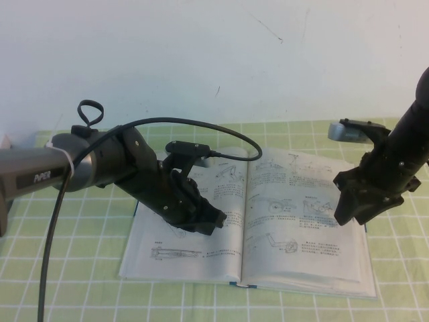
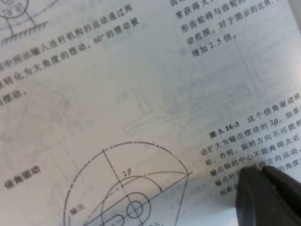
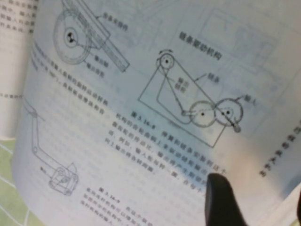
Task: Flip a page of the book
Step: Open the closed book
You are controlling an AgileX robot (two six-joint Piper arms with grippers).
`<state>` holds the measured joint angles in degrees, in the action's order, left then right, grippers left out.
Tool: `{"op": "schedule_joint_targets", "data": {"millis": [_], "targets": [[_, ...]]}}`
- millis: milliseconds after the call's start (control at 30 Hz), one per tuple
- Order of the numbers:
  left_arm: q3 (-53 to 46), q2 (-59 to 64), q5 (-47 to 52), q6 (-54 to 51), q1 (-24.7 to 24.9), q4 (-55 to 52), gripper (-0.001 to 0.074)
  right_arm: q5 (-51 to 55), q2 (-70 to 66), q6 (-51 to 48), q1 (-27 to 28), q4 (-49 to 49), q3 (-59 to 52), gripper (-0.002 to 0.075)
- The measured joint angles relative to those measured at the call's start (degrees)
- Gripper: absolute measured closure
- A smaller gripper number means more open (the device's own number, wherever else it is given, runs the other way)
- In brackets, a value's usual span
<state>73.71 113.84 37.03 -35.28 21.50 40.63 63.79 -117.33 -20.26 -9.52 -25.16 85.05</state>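
Observation:
The book (image 1: 268,221) lies open on the green checked cloth, with off-white pages of machine line drawings and text. My left gripper (image 1: 216,221) is shut, and its tips rest on the left-hand page (image 1: 194,258) near the spine. In the left wrist view the closed fingertips (image 2: 256,173) sit on a line of text. My right gripper (image 1: 353,213) hangs over the outer edge of the right-hand page (image 1: 295,235) with its fingers spread. In the right wrist view one dark finger (image 3: 221,200) is over the page (image 3: 141,117); the other shows only at the frame's edge.
The green checked cloth (image 1: 67,282) covers the table around the book. A white wall stands behind. A black cable (image 1: 53,221) loops from the left arm down toward the front left. A grey part (image 1: 345,131) of the right arm sits above the book's far right corner.

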Motion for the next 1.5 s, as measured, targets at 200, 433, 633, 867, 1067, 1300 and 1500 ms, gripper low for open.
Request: {"op": "schedule_joint_targets", "data": {"millis": [200,433,633,867,1067,1300,1500], "targets": [[0.0,0.0,-0.4,0.1,0.0,0.1,0.0738,-2.5,0.0,0.0,0.0,-3.0,-0.1,0.0391],[0.0,0.0,-0.5,0.1,0.0,0.2,0.0738,-3.1,-1.8,2.6,0.0,3.2,-0.3,0.0391],[0.0,0.0,-0.5,0.1,0.0,0.5,0.0738,-4.2,0.0,4.3,0.0,6.6,-0.3,0.0391],[0.0,0.0,-0.5,0.1,0.0,0.7,0.0738,-6.0,1.0,3.3,0.0,3.4,-2.8,0.0392],[0.0,0.0,-0.5,0.1,0.0,1.1,0.0738,-8.4,1.0,1.7,0.0,0.2,-5.6,0.0392],[0.0,0.0,-0.5,0.1,0.0,1.4,0.0738,-9.4,0.0,1.4,0.0,0.1,-7.2,0.0392],[0.0,0.0,-0.5,0.1,0.0,1.5,0.0738,-9.5,-0.3,-0.4,0.0,-2.8,-7.2,0.0392]]}}
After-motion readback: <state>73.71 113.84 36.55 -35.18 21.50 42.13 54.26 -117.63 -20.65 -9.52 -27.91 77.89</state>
